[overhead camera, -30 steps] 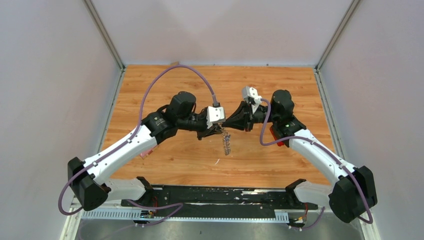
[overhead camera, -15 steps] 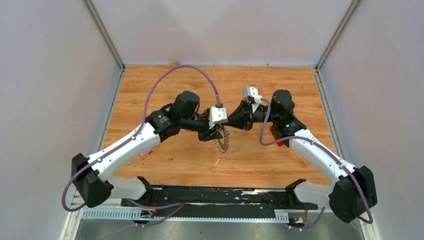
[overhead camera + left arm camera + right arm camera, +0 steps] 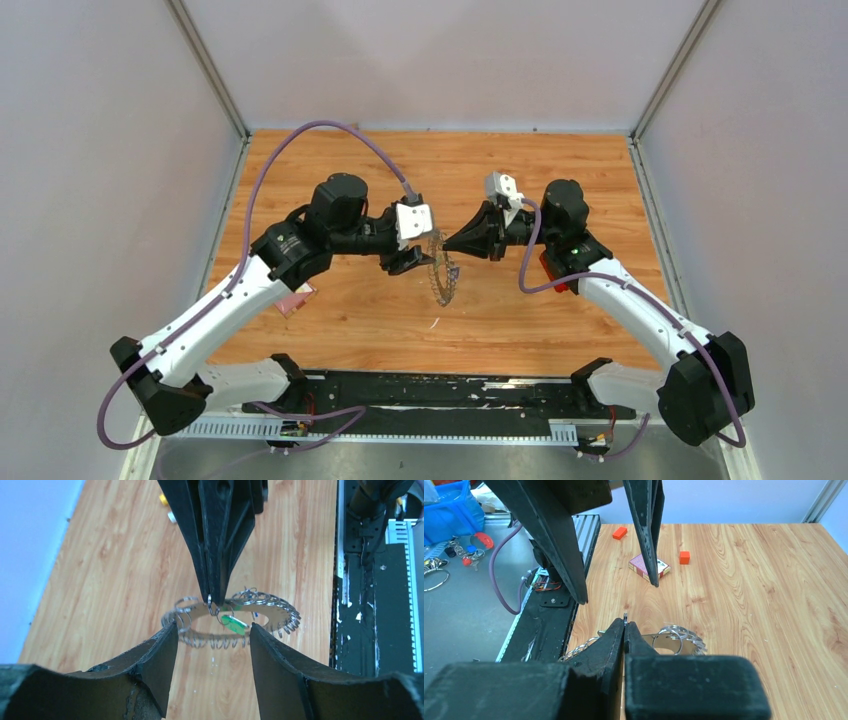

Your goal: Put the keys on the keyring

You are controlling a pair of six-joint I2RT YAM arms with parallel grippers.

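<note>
Tabletop (image 3: 520, 160) of wood grain, shut in by pale wall panels (image 3: 100, 200) on three sides and by a black rail (image 3: 450, 395) along the near edge. Bare wood lies all round the keyring (image 3: 235, 620), which hangs clear of the surface at mid-table between the two arms.

In the right wrist view a red box (image 3: 649, 566) lies flat on the wood well beyond the keyring, and just beside the box is an orange block (image 3: 684, 557). The box's print is too small to read.

The right gripper (image 3: 625, 624) is fully closed, its tips pinching a thin wire loop at the keyring's rim. The left gripper (image 3: 212, 630) stands wide apart with both fingers short of the keyring and grasps nothing. A green key (image 3: 234, 624) hangs inside the keyring's opening, just below the pinched loop.
</note>
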